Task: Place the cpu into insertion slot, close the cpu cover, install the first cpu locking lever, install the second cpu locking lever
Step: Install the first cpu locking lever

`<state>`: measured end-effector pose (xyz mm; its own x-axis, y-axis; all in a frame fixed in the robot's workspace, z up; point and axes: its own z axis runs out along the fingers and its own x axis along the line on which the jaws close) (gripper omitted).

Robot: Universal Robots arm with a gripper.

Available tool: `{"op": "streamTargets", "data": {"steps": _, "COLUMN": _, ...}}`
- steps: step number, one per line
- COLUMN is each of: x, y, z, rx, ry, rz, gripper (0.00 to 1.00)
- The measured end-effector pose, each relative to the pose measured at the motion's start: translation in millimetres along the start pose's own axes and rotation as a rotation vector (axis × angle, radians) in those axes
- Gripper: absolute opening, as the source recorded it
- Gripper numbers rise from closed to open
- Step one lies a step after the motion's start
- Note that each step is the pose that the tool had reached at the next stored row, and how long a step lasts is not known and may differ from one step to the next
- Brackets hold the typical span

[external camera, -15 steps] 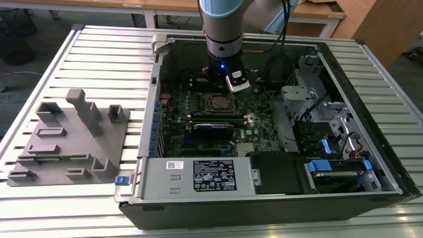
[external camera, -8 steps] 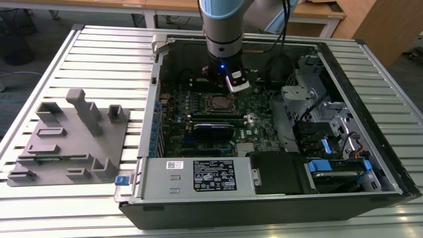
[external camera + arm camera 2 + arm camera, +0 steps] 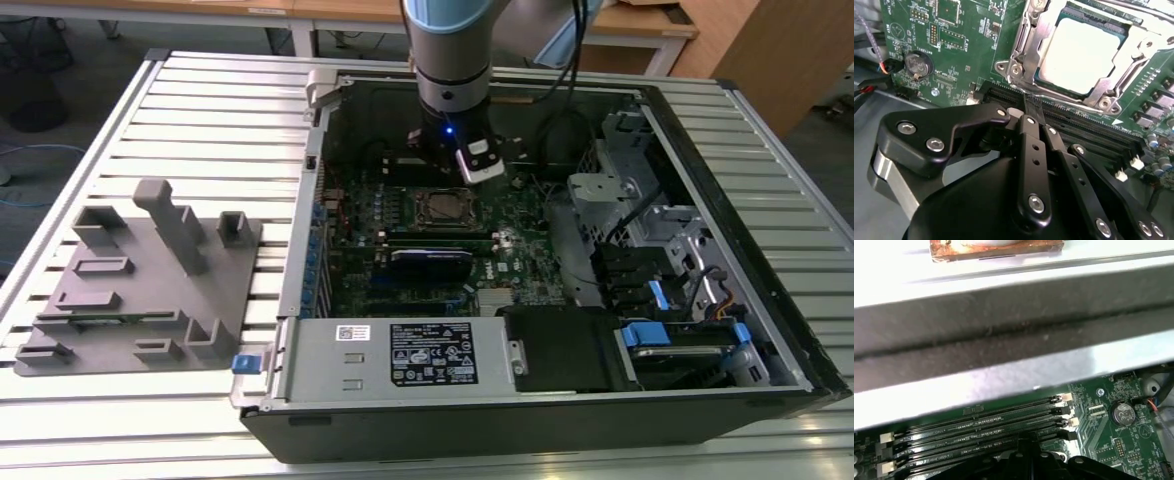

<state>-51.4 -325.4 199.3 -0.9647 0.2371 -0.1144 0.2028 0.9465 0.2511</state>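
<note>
A tabletop (image 3: 200,100) of ribbed, light-grey metal slats is seen in the exterior view. Behind it, wooden desks (image 3: 627,25) on pale legs are placed along the far edge. A dark floor (image 3: 60,100) is visible at the exterior view's left, with uneven lighting throughout.

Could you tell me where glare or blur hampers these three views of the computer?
In the second wrist view, glare whitens the cpu top, while the gripper looms dark and soft in the foreground. In the first wrist view, the case wall is blurred and its upper part blown out, though the memory slots stay readable. The exterior view is unevenly lit, but the insertion slot is legible.
</note>
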Motion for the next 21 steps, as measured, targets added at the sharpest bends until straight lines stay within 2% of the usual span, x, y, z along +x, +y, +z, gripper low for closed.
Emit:
{"op": "streamTargets", "data": {"steps": 4, "x": -1.0, "y": 2.1, "z": -7.9, "rx": 0.0027, "ry": 0.005, "rz": 0.001, "gripper": 0.11}}
{"op": "streamTargets", "data": {"steps": 5, "x": -1.2, "y": 2.5, "z": -9.7, "rx": 0.0064, "ry": 0.0065, "rz": 0.001, "gripper": 0.11}}
{"op": "streamTargets", "data": {"steps": 6, "x": -1.5, "y": 3.0, "z": -10.9, "rx": 0.0139, "ry": 0.0074, "rz": 0.0, "gripper": 0.11}}
{"op": "streamTargets", "data": {"steps": 8, "x": -1.7, "y": 3.3, "z": -12.2, "rx": 0.042, "ry": 0.0048, "rz": -0.004, "gripper": 0.11}}
{"op": "streamTargets", "data": {"steps": 16, "x": -2.5, "y": 3.6, "z": -13.0, "rx": 0.1843, "ry": -0.0181, "rz": -0.026, "gripper": 0.11}}
{"op": "streamTargets", "data": {"steps": 18, "x": -3.3, "y": 3.9, "z": -13.0, "rx": 0.2178, "ry": -0.0203, "rz": -0.03, "gripper": 0.11}}
{"op": "streamTargets", "data": {"steps": 19, "x": -3.9, "y": 4.0, "z": -13.0, "rx": 0.2296, "ry": -0.0195, "rz": -0.032, "gripper": 0.11}}
{"op": "streamTargets", "data": {"steps": 21, "x": -4.2, "y": 4.0, "z": -12.9, "rx": 0.2326, "ry": -0.0183, "rz": -0.032, "gripper": 0.11}}
